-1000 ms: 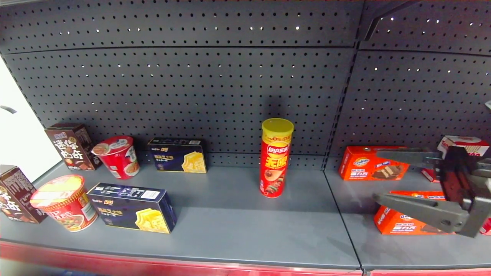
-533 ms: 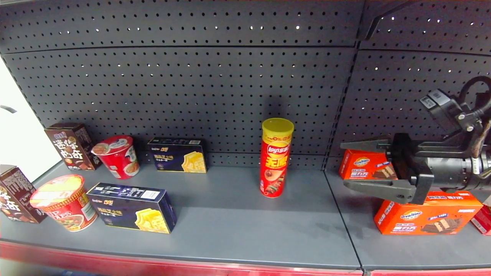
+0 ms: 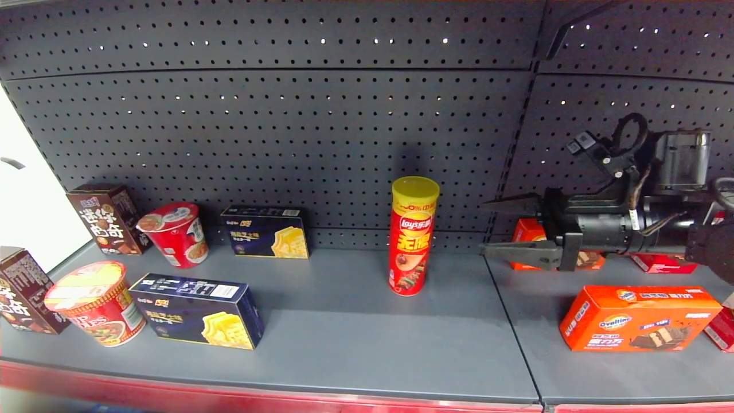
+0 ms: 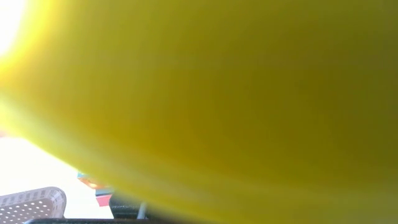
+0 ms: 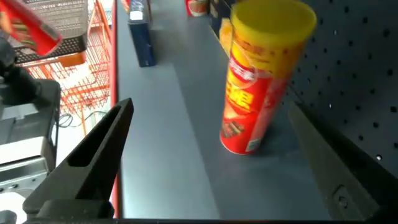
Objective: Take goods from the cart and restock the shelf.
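Note:
A red chips can with a yellow lid [image 3: 413,235] stands upright on the grey shelf [image 3: 344,338], near the perforated back wall. My right gripper [image 3: 484,228] hovers just right of the can, pointing at it, open, with nothing between its fingers. From the right wrist, the can [image 5: 261,81] stands ahead of the open right gripper [image 5: 210,106], nearer one finger [image 5: 323,162] than the other. A yellow surface [image 4: 217,93] lies right against the left wrist camera. An orange wire cart [image 5: 81,68] stands beyond the shelf's front edge.
Left of the can are two dark blue boxes [image 3: 198,310], two red cup noodles [image 3: 94,304] and brown boxes [image 3: 106,218]. Orange boxes [image 3: 639,318] lie on the right shelf section, under and behind my right arm. Bare shelf surrounds the can.
My right gripper has moved left, from over the front orange box to beside the chips can, staying open. The goods on the shelf have not moved.

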Controlling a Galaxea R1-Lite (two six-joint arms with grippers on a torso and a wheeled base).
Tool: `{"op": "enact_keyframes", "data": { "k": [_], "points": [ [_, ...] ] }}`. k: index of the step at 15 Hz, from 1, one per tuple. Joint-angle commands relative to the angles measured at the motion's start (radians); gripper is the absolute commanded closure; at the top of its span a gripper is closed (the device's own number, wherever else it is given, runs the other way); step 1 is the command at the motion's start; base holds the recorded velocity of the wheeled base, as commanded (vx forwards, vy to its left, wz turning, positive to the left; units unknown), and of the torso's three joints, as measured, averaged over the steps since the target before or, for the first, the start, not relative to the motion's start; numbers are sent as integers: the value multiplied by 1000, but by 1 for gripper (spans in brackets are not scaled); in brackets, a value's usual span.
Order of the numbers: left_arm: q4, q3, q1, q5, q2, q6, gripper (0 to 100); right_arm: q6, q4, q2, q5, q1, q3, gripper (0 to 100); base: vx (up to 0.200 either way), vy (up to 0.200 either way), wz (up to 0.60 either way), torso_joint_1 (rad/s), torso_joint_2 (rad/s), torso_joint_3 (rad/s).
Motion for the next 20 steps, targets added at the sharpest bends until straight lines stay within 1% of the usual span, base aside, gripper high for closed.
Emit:
{"op": "enact_keyframes", "data": {
  "k": [1, 2, 3, 9, 14, 20],
  "points": [
    [1, 0, 0, 0, 2, -14, 100, 0, 0, 67, -1, 1, -24, 0, 0, 0, 0, 0, 0, 0],
    [-1, -2, 0, 0, 2, -28, 100, 0, 0, 89, -1, 2, -36, 0, 0, 0, 0, 0, 0, 0],
    [-1, -3, 0, 0, 2, -33, 100, 0, 0, 104, -1, 2, -49, 0, 0, 0, 0, 0, 0, 0],
    [2, -5, 0, 0, 0, -33, 100, 0, 0, 217, -1, 30, -155, 0, 0, 0, 0, 0, 0, 0],
    [2, -5, 2, 1, 0, -33, 100, 0, 0, 302, 2, 35, -244, 0, 0, 0, 0, 0, 0, 0],
    [4, 9, 2, 1, 0, -33, 100, 0, -2, 369, 2, 58, -285, 0, 0, 0, 0, 0, 0, 0]
  ]
}}
